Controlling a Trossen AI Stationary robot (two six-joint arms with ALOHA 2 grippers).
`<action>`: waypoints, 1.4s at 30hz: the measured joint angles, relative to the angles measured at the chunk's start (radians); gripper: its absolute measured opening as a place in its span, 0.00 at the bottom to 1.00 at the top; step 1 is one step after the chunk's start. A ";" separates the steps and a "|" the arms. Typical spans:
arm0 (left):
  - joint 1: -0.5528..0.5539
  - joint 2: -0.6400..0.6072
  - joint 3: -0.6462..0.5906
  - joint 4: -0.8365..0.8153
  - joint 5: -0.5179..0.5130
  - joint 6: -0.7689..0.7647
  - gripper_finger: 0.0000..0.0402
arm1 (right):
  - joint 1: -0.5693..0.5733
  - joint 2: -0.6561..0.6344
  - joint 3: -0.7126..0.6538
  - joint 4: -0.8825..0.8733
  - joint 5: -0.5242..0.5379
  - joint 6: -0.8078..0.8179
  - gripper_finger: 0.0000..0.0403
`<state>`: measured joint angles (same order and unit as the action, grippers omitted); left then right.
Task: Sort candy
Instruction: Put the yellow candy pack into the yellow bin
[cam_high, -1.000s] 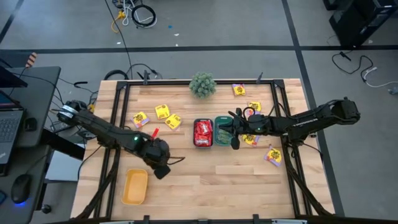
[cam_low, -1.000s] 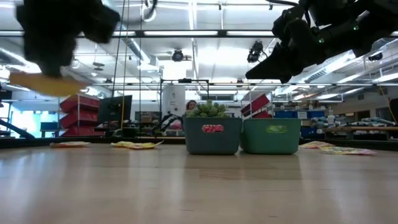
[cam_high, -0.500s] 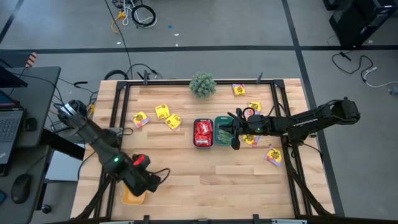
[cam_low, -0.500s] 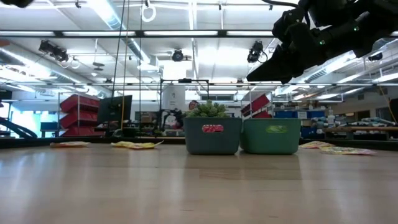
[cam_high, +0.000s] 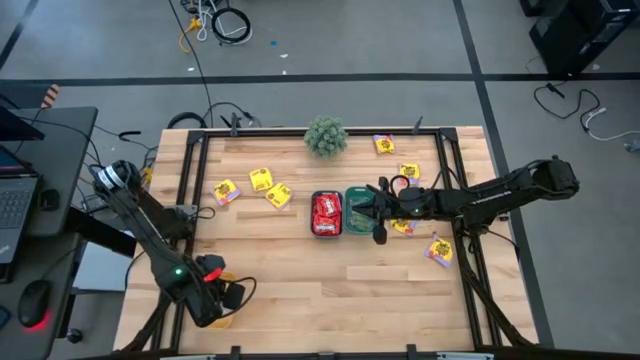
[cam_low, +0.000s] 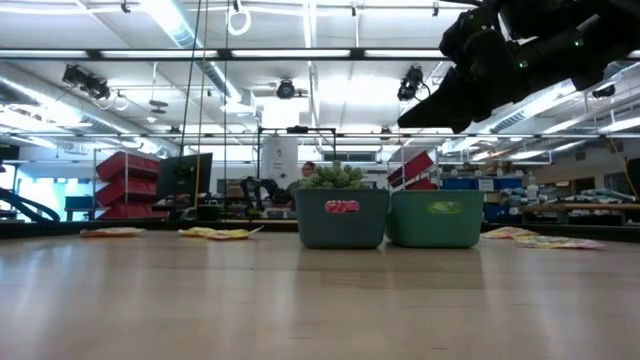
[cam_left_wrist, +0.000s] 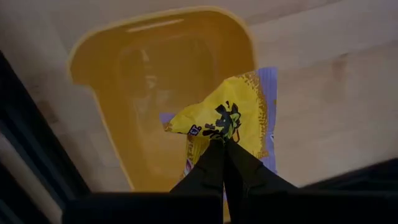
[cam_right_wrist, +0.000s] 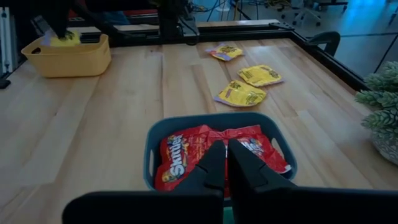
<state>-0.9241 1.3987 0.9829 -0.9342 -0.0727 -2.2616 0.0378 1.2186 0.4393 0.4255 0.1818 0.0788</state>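
Your left gripper has swung from mid-table to the near-left corner and now hangs over the yellow tray, clenched on a yellow candy packet, so the drop is close. The packet sits pinched at the fingertips, directly above the tray. Your right gripper waits clenched and empty over the green tray beside the red packets.

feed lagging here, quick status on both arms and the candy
Left end effector shut on yellow packet, over yellow tray. Right end effector shut, empty, above green bin. Nothing in the way.
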 joint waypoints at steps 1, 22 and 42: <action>0.000 0.000 -0.015 0.012 0.000 -0.001 0.00 | 0.002 0.000 0.000 0.001 0.000 0.000 0.01; 0.041 -0.002 -0.305 0.305 -0.154 0.054 0.00 | 0.008 0.000 0.000 0.007 0.000 0.023 0.01; 0.472 0.001 -0.335 0.411 -0.193 0.682 0.00 | 0.007 0.000 0.000 0.006 0.011 0.024 0.02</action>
<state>-0.4525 1.3994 0.6483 -0.5229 -0.2652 -1.5793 0.0448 1.2186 0.4389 0.4320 0.1928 0.1024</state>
